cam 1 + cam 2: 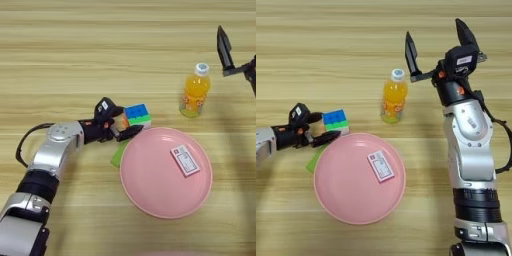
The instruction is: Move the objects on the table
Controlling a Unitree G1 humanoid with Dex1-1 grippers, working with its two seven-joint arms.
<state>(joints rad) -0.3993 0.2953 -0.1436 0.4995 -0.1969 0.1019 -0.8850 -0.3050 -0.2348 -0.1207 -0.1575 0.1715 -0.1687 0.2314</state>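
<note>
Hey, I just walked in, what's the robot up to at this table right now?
The left gripper is closing around the multicoloured puzzle cube, just beyond the rim of the large round pink plate. A pink-white card lies on the plate, and a small green rectangular block peeks out from under the plate's left rim. The right gripper hangs open beside the small orange juice bottle with white cap, not touching it.

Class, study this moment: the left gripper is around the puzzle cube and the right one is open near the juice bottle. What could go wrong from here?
1. The puzzle cube sits against the pink plate; moving it with the left gripper might nudge the plate and the card.
2. The open right gripper could topple the upright juice bottle.
</note>
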